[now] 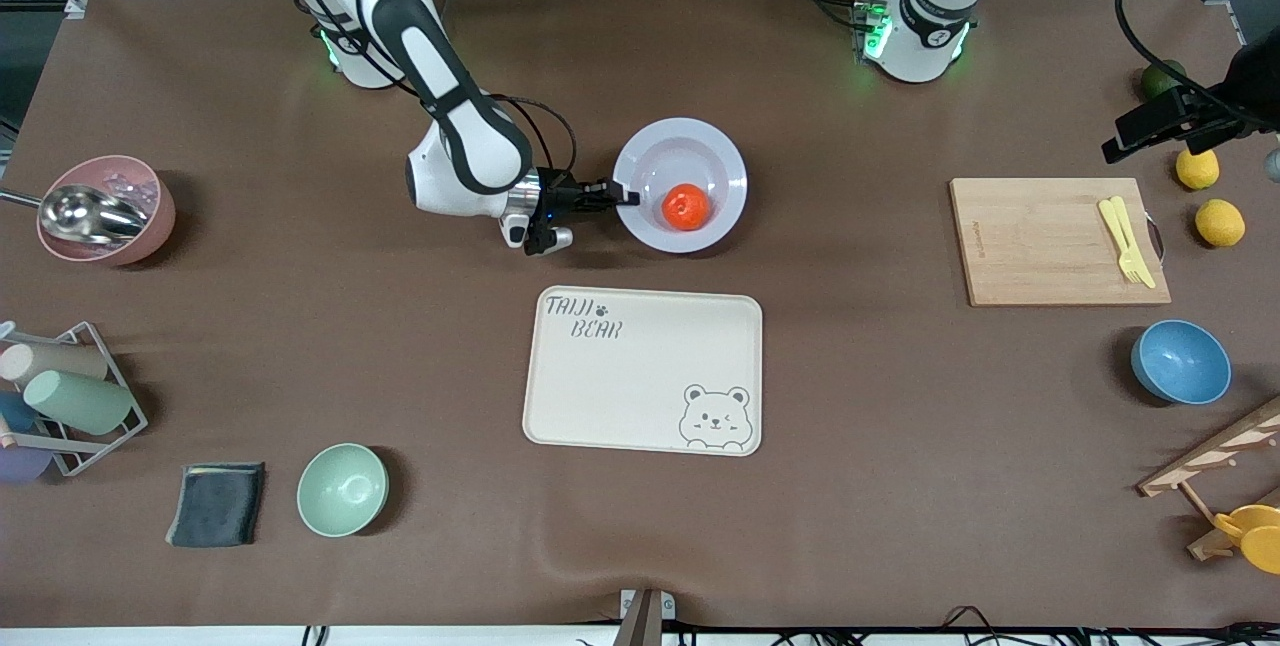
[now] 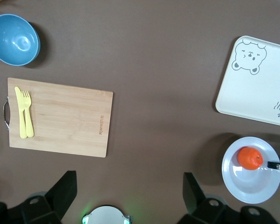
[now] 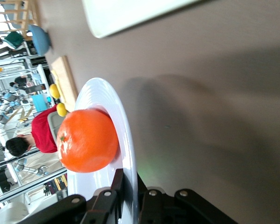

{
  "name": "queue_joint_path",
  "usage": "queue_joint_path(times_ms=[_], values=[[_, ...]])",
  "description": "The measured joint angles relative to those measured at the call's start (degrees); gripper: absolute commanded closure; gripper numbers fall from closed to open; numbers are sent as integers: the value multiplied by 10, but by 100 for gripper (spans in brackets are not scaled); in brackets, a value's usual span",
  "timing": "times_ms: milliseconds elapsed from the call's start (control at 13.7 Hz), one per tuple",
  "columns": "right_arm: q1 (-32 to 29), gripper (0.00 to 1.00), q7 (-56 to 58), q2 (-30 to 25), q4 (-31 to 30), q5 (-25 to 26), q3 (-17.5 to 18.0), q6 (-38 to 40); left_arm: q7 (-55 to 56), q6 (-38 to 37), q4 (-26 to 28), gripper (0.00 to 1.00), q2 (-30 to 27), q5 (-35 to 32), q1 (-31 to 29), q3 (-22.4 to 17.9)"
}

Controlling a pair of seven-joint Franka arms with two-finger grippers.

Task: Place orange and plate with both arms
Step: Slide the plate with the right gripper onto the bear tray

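Observation:
The orange [image 1: 686, 207] lies in the pale lavender-white plate [image 1: 690, 146], which is farther from the front camera than the cream bear tray. My right gripper [image 1: 622, 196] is shut on the plate's rim at the edge toward the right arm's end. In the right wrist view its fingers [image 3: 122, 184] pinch the rim [image 3: 100, 98] with the orange [image 3: 86, 140] just past them. The plate is lifted clear of the table. My left gripper [image 1: 1150, 131] is open and empty, high over the left arm's end of the table. Its wrist view [image 2: 128, 196] shows plate [image 2: 252, 186] and orange [image 2: 249, 157] far off.
The cream bear tray [image 1: 640, 366] lies nearer the front camera than the plate. A wooden board [image 1: 1040, 241] with yellow cutlery, a blue bowl [image 1: 1180, 361] and two lemons [image 1: 1220, 222] are at the left arm's end. A green bowl [image 1: 342, 489], pink bowl [image 1: 105, 209] and cup rack [image 1: 70, 396] are at the right arm's end.

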State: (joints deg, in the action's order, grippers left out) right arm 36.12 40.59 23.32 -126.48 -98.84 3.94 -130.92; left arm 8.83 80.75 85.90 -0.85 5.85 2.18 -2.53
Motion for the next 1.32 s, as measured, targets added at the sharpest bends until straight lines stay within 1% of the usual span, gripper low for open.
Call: queue_joint_path(times_ms=[146,293,585,732,878,1171,1317], values=[[-2,100,-5,-23,0,0,-2,-3,0,1,0,0,0,0,0,0],[-21,100,-7,-38,2,0,-6,-7,0,4,1,0,0,0,0,0],[-78,100,-7,-41,33,0,-10,-8,0,5,2,0,1,0,0,0],[-95,100,-7,-35,56,0,-12,-25,0,11,5,0,2,0,0,0],[-102,100,-7,-11,85,0,-13,-44,0,21,11,0,4,0,0,0],[-115,100,-7,60,147,11,-14,-69,0,32,20,0,5,0,0,0],[-119,100,-10,92,178,23,-14,-103,0,32,20,0,5,0,0,0]])
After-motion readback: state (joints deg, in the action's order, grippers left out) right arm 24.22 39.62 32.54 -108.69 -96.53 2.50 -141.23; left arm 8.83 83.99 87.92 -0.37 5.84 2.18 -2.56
